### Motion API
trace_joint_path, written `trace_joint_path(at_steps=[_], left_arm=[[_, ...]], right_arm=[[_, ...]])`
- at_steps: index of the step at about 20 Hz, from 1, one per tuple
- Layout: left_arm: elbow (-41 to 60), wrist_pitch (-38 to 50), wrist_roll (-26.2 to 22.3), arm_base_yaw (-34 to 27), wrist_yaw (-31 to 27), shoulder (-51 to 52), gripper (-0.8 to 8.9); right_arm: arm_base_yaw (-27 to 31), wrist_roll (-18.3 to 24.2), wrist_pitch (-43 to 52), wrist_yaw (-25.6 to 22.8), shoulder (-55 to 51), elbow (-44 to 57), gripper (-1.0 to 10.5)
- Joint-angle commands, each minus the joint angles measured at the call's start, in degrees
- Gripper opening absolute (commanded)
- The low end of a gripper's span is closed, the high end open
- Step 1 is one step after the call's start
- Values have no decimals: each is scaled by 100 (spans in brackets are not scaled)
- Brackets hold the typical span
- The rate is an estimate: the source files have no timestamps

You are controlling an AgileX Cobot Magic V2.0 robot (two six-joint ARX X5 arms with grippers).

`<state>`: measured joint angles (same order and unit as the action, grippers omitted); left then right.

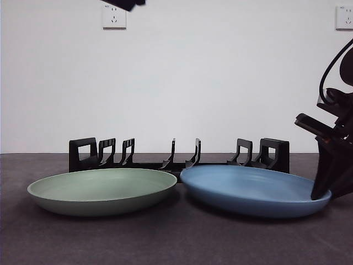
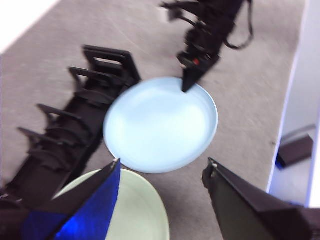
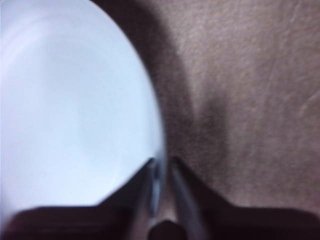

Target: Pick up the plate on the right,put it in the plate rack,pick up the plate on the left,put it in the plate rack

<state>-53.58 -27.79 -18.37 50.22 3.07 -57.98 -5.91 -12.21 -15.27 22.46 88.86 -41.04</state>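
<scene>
With the right hand point(image 1: 322, 193) clamped on the right rim of the blue plate point(image 1: 251, 187), which lies flat on the bench point(image 1: 176, 237) just near of the plate rack point(image 1: 179, 157), lift slowly and tip the plate upright before seeking a slot; the left hand point(image 2: 162, 172) waits above, spread apart.

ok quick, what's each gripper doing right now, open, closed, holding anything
Left gripper: open, holding nothing, up above the two plates.
Right gripper: shut on the rim of the blue plate, which lies on the table.
</scene>
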Motion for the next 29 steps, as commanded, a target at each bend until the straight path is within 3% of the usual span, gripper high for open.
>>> trace_joint_path(at_steps=[1, 5, 10, 12, 14, 21, 25, 29], left_arm=[[-7, 9, -341, 125, -2, -210, 288], [-7, 9, -1088, 426, -7, -568, 287], [-7, 116, -1906, 728, -181, -896, 286], [-9, 247, -2168, 809, -374, -1012, 283], [-9, 457, -2308, 883, -490, -1110, 283], [-9, 754, -2557, 901, -734, -1427, 279], [-9, 654, -2557, 938, -662, -1438, 184], [-9, 417, -2557, 951, -413, -1440, 184]], right_arm=[[-4, -107, -20, -28, -52, 31, -13], [-7, -236, -509, -24, -446, -170, -13], [-17, -221, -1980, 22, -946, -1034, -13], [-33, -109, -2409, 323, -1062, -1357, -13], [-142, -74, -2627, 643, -1137, -1580, -13], [-881, -35, -2756, 616, -1141, -1777, -13], [-957, -35, -2715, 614, -1141, -1801, -13], [-955, -35, -2726, 621, -1143, -1939, -13]])
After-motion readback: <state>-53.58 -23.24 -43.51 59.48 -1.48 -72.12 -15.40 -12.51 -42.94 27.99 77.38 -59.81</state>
